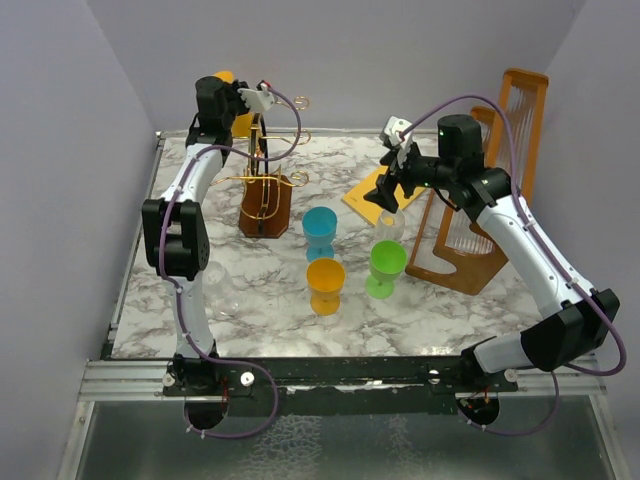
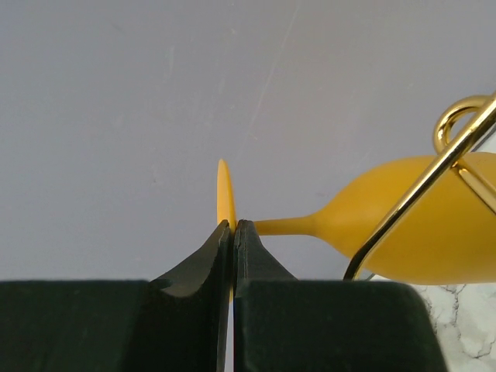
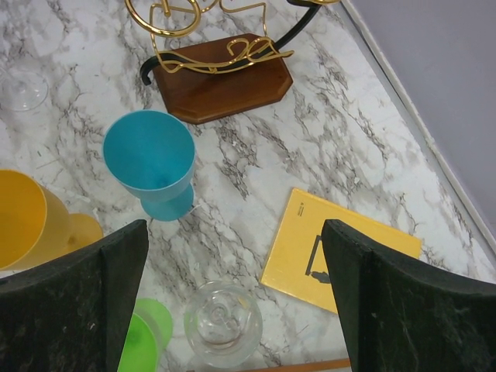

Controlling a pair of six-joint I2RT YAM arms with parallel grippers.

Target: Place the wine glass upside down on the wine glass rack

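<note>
Nearest the arm bases, an orange cup and a green cup are seen standing on the marble table. A blue cup and a clear glass stand just behind them. Over the clear glass the right gripper is held with its fingers spread wide and nothing between them. It is judged to take no part in the step in hand. A yellow card lies flat just beyond.

Further back, on the left half of the table, the rack stands on its dark wooden block, with gold wire arms rising from it.

Farthest back, level with the top of the rack, the left gripper is pressed together on the foot of the yellow wine glass. Only the thin edge of the foot is pinched. In the left wrist view the stem runs sideways from the fingers, and the bowl is crossed by one gold arm ending in a curl. Whether wire and bowl are touching cannot be told.

The step in hand is judged to be the hanging itself: the glass has been brought to the rack but is not yet seated. For the next move, the stem rather than the bowl would have to be slid into the wire arm, with the foot uppermost and the bowl hanging below. The fingers should be parted only once the foot is carried by the wire. Since so little of the foot is gripped, a slow approach is called for, lest the glass be knocked askew by the arm.
</note>
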